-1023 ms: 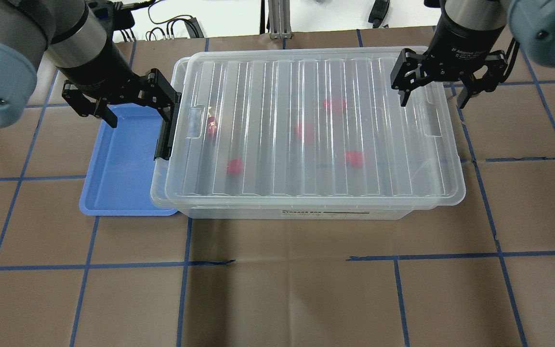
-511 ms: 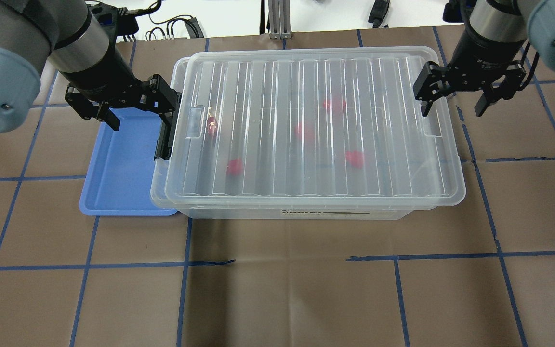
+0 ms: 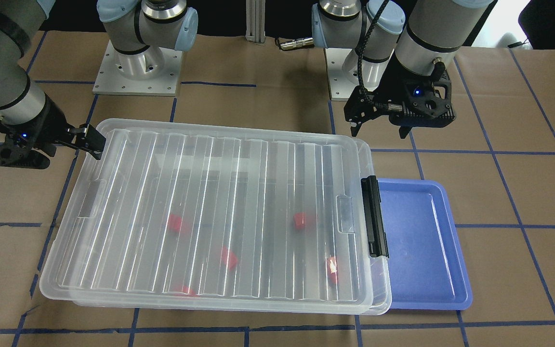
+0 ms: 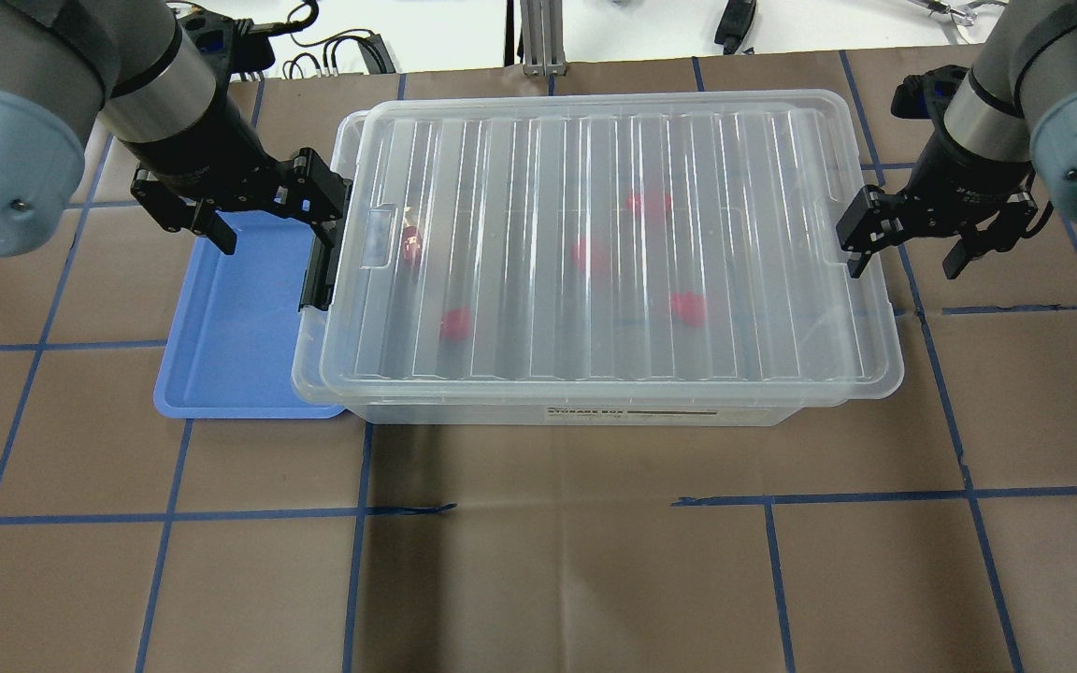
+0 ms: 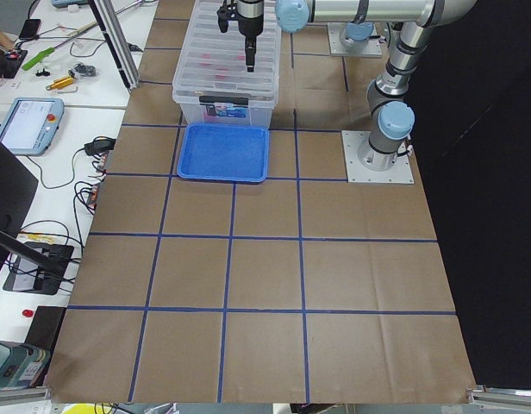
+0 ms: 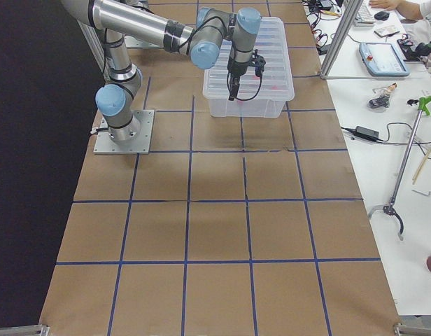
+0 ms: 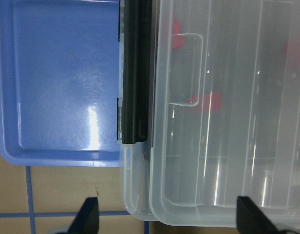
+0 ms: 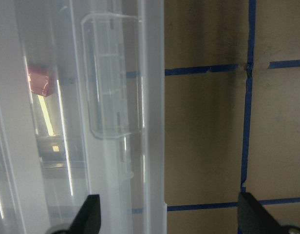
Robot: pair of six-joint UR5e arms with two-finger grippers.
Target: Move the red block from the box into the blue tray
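Note:
The box [image 4: 595,150] is a clear bin with its ribbed lid shut and its black latch [image 4: 319,271] on the left end. Several red pieces show blurred through the lid, one near the latch [image 4: 410,245]; I cannot tell which is the red block. The blue tray [image 4: 230,327] lies empty against the box's latch end, partly under its rim. My left gripper [image 4: 272,220] is open and empty above the latch and the tray's far edge. My right gripper [image 4: 905,266] is open and empty, straddling the rim of the box's right end.
Brown paper with blue tape lines covers the table [image 4: 538,561]. The two arm bases [image 3: 138,62] stand behind the box. Cables [image 4: 333,56] and a metal post [image 4: 543,37] sit at the far edge. A bench with tools runs along the table's long side opposite the arm bases.
My right gripper has moved right and toward the near side, from over the lid's far right corner to the box's right end. My left gripper has barely shifted.

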